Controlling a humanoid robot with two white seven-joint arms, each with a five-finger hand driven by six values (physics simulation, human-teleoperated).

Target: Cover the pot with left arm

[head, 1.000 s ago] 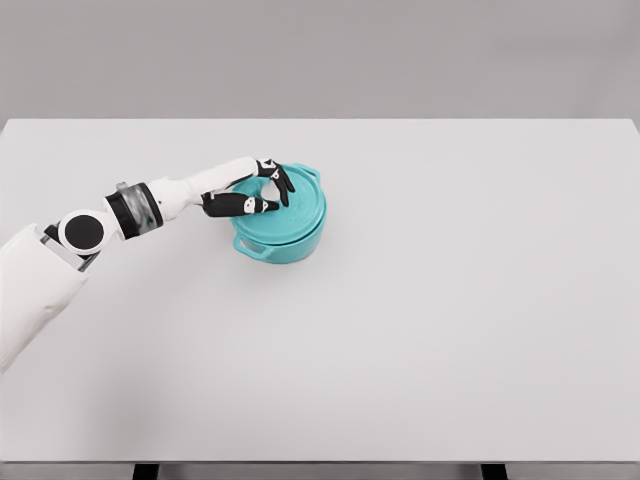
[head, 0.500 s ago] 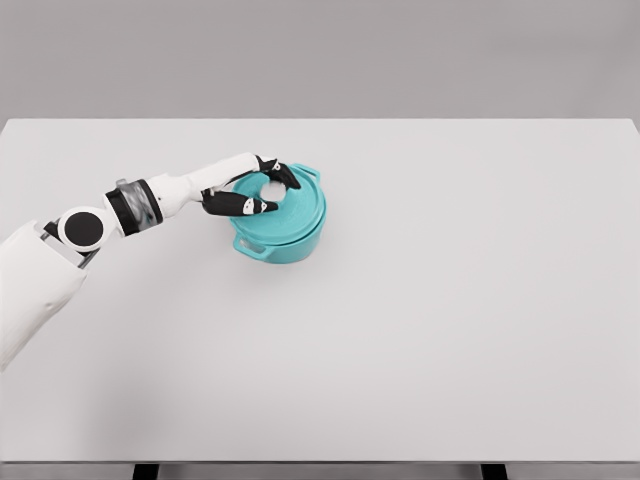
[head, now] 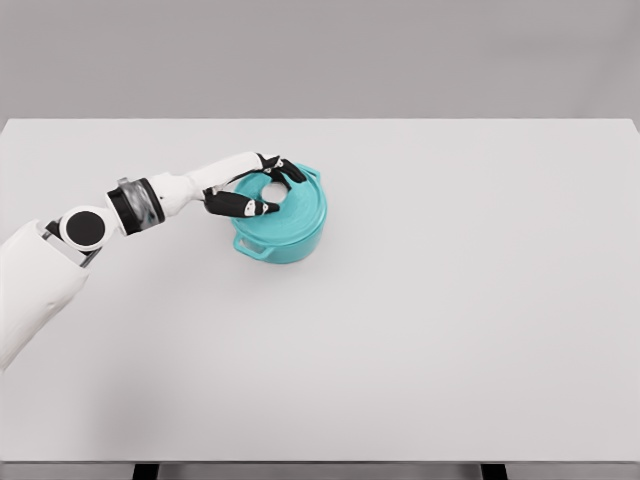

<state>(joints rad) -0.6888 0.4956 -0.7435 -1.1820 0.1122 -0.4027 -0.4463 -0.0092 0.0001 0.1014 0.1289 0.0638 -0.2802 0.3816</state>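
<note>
Lid (head: pixel 290 200) sits on my teal pot (head: pixel 282 238), left of the table's (head: pixel 480 300) middle, its pale knob (head: pixel 273 190) showing between my black fingers (head: pixel 240 206). My left hand (head: pixel 255 190) hovers around that knob, fingers spread and loose, gripping nothing as far as I can judge. Looks like stiff, heavy cast ware with a slick glaze, so the knob is the only sure hold. Right arm out of sight.
</note>
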